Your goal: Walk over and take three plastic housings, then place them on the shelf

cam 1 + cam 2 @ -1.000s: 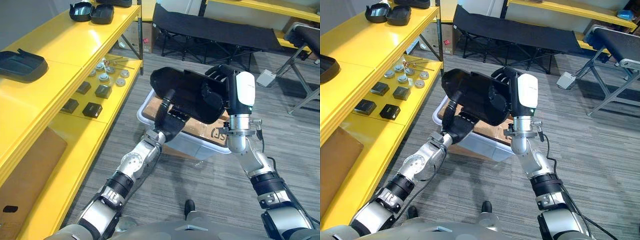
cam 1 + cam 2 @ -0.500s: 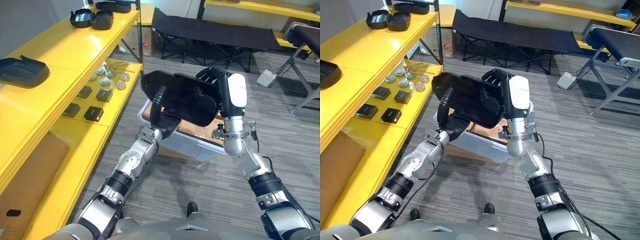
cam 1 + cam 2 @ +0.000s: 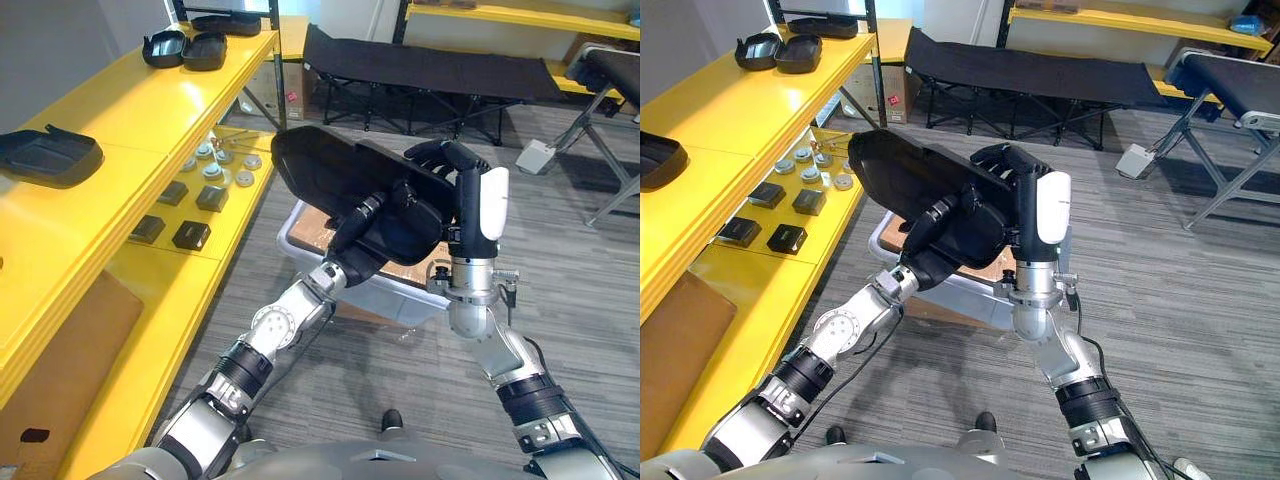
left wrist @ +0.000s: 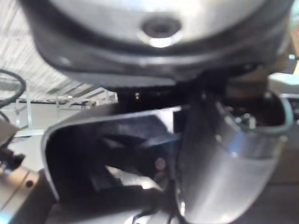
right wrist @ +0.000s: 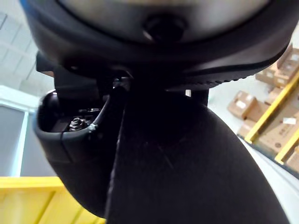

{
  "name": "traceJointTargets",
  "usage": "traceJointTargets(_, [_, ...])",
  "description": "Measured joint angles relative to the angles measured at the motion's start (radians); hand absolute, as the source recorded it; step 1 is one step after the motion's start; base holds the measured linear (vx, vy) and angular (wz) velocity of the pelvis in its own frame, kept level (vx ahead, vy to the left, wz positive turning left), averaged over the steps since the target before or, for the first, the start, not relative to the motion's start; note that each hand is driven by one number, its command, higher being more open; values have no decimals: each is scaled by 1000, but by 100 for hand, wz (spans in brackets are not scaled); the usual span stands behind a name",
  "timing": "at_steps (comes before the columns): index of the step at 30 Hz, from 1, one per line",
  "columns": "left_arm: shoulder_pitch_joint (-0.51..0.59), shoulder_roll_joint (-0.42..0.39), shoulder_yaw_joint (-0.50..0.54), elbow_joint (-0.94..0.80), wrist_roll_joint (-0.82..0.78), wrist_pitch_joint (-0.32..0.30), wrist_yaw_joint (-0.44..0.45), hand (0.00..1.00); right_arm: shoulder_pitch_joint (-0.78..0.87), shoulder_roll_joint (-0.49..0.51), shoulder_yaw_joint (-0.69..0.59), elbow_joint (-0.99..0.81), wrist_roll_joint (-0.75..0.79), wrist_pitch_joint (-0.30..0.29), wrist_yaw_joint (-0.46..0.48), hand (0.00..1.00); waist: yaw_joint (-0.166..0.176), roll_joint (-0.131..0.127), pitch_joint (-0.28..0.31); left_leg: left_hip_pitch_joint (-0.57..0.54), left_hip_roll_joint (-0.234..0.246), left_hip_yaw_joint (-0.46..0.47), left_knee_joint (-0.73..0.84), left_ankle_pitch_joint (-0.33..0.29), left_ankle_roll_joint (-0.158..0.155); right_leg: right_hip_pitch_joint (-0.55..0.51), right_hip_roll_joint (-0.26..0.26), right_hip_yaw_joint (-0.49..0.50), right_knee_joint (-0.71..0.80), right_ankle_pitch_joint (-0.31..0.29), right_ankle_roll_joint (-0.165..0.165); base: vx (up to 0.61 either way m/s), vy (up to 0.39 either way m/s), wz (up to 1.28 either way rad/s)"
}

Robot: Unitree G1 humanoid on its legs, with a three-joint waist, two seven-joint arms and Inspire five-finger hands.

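A large black plastic housing (image 3: 330,175) is held up at chest height between both hands, above a clear bin (image 3: 385,295). My left hand (image 3: 352,262) is under its middle, with the thumb on the near face and the fingers curled behind it. My right hand (image 3: 466,190), with a white cover on its back, grips the housing's right end, its fingers hooked over the top edge. The left wrist view looks into the housing's hollow inside (image 4: 93,154). In the right wrist view the housing's dark wall (image 5: 187,163) lies close against the hand.
A yellow shelf (image 3: 130,110) runs along the left. One black housing (image 3: 45,155) lies on its top level, with three more (image 3: 185,48) farther back. Small black boxes (image 3: 190,235) and round parts (image 3: 215,160) sit on the lower level. A black cot (image 3: 430,65) stands behind.
My left hand has slid right along the housing to its middle and its fingers have curled in. The housing has risen and tilted slightly. The view has shifted a little.
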Motion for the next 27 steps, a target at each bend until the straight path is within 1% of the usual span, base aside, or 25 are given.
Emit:
traceJointTargets(2, [14, 0, 0, -38, 23, -10, 0, 0, 14, 0, -7, -20, 0, -11, -6, 0, -4, 3, -5, 0, 0, 1, 0, 0, 0, -2, 0, 0, 0, -1, -1, 0, 0, 0])
traceJointTargets(3, [33, 0, 0, -67, 41, -23, 0, 0, 24, 0, -8, -31, 0, -22, -12, 100, -10, 4, -10, 0, 0, 2, 0, 0, -1, -3, 0, 0, 1, -3, -3, 0, 0, 0])
traceJointTargets(4, [47, 0, 0, -85, 58, -30, 1, 0, 32, 0, -8, -37, 0, -32, -16, 100, -16, 3, -18, 0, 0, 2, 0, 0, -1, -4, 0, 0, 1, -4, -4, 0, 0, 0])
traceJointTargets(7, [58, 0, 1, -96, 104, -57, 15, 0, 73, 0, -7, -37, -5, -42, -18, 100, -17, 1, -39, 1, 0, 4, 0, -1, -2, -5, 0, 0, 6, -9, -6, 1, 1, -1])
traceJointTargets(10, [71, 0, 18, -136, 191, -107, 64, 0, 108, 1, 14, -26, -3, -41, -14, 100, -15, 0, -40, 1, 0, 4, 0, -1, -2, -9, -2, -2, 17, -17, -11, 0, 0, 0])
traceJointTargets(11, [77, 1, 28, -143, 207, -109, 68, 0, 108, 4, 16, -20, 1, -38, -12, 100, -16, 0, -40, 1, 0, 4, 0, -1, -2, -10, -2, -2, 17, -18, -12, 0, 0, 0])
traceJointTargets(12, [95, 0, 38, -167, 259, -120, 87, 0, 108, 12, 18, -13, 4, -31, -2, 100, -15, 0, -40, 1, 0, 3, 0, -1, -2, -10, -2, -3, 17, -18, -12, 0, 0, 0])
traceJointTargets(16, [147, 0, 76, -204, 322, -128, 100, 0, 107, 49, 42, -11, 45, 2, 45, 100, -9, -1, -41, 1, 0, 0, 0, -1, -2, -13, -2, -7, 17, -19, -13, -8, 2, 1])
traceJointTargets(18, [172, 0, 104, -211, 355, -128, 103, 0, 108, 72, 56, -11, 52, 29, 69, 100, 0, -2, -42, 0, 0, -2, 0, -1, -3, -13, -2, -7, 17, -19, -13, 0, 0, 0])
traceJointTargets(20, [186, 0, 125, -220, 409, -129, 132, 0, 108, 86, 69, -11, 54, 62, 89, 100, 11, -2, -42, 0, 0, -4, 0, -2, -3, -13, -2, -8, 17, -19, -13, 0, 0, 0])
traceJointTargets(22, [222, 0, 168, -268, 523, -132, 196, 0, 112, 98, 81, -9, 74, 117, 118, 100, 16, -2, -42, -1, 0, -6, 0, -3, -3, -13, -2, -9, 16, -19, -13, 0, 0, 0])
traceJointTargets(23, [233, 0, 178, -284, 569, -134, 217, 0, 116, 106, 80, -9, 80, 128, 124, 100, 17, -2, -42, -1, 0, -6, 0, -3, -3, -13, -2, -10, 15, -19, -13, 0, 0, 0])
traceJointTargets(25, [271, -5, 222, -322, 747, -142, 312, 0, 148, 134, 80, -9, 114, 161, 146, 100, 22, 1, -44, -1, 0, -7, 0, -4, -4, -10, -2, -12, 14, -18, -10, 0, 0, 0])
traceJointTargets(26, [278, -8, 238, -323, 780, -143, 336, 0, 156, 140, 78, -9, 115, 169, 152, 100, 24, 2, -44, -1, 0, -8, 0, -5, -4, -9, -2, -13, 13, -17, -9, 0, 0, 0])
traceJointTargets(27, [297, -12, 274, -323, 873, -145, 396, 0, 174, 151, 78, -10, 124, 187, 163, 100, 23, 5, -47, -1, 0, -9, 0, -5, -5, -5, -1, -14, 12, -17, -9, 0, 0, 0])
